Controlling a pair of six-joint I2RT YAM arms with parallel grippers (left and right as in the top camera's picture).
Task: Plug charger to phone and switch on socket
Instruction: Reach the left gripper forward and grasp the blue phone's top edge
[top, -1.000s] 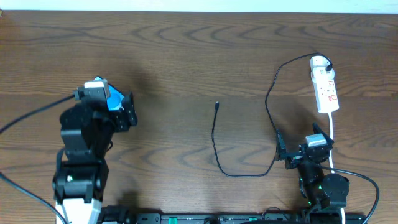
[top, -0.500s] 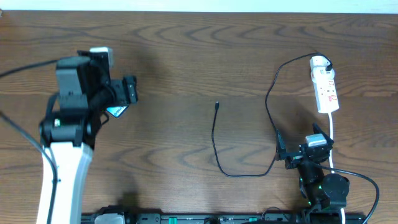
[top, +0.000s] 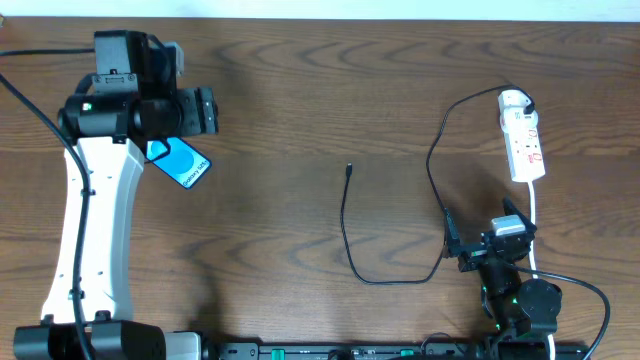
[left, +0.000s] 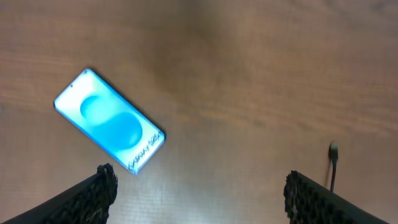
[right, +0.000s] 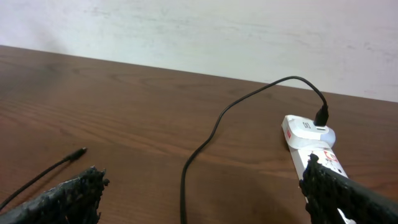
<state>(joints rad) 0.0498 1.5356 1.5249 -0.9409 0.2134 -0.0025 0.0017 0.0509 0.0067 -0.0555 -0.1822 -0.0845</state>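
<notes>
Overhead, the phone (top: 181, 165) lies flat at the tabletop's (top: 300, 90) far left, long axis slanting far-left to near-right, just beside the empty, wide-spread left pincer (top: 208, 111), while the charger (top: 345, 232) trails past the equally wide, empty right pincer (top: 452, 240).

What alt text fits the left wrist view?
A phone with a glowing blue screen lies diagonally on a wooden table, upper left. The left hand hovers open and empty; a black cable tip shows at right.
</notes>
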